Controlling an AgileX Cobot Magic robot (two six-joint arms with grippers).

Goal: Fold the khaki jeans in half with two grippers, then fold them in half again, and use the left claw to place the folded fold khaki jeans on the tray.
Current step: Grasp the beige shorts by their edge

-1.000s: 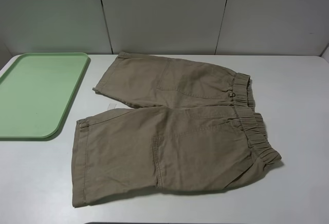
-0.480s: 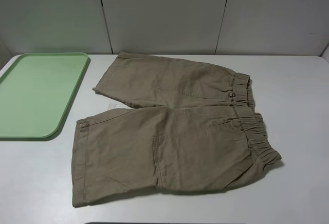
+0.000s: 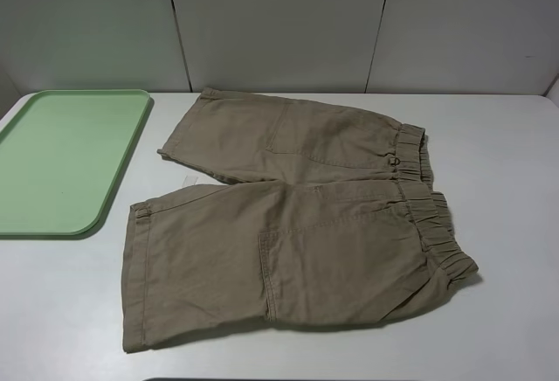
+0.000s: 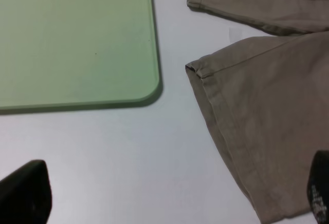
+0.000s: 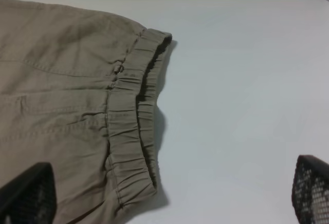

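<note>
The khaki jeans [image 3: 297, 224] lie flat mid-table [image 3: 515, 180], waistband to the right, with grey wall panels [image 3: 279, 23] behind. The tray [image 3: 70, 162] sits at the left. The left gripper [image 4: 172, 201] and right gripper [image 5: 169, 198] have fingers spread wide.

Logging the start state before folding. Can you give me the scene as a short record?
garment: khaki jeans, flat, unfolded, waistband on the right
container: tray, left of jeans, not touching them
left hand: open, holding nothing, by a leg hem
right hand: open, holding nothing, by the waistband
folds done: none
</note>
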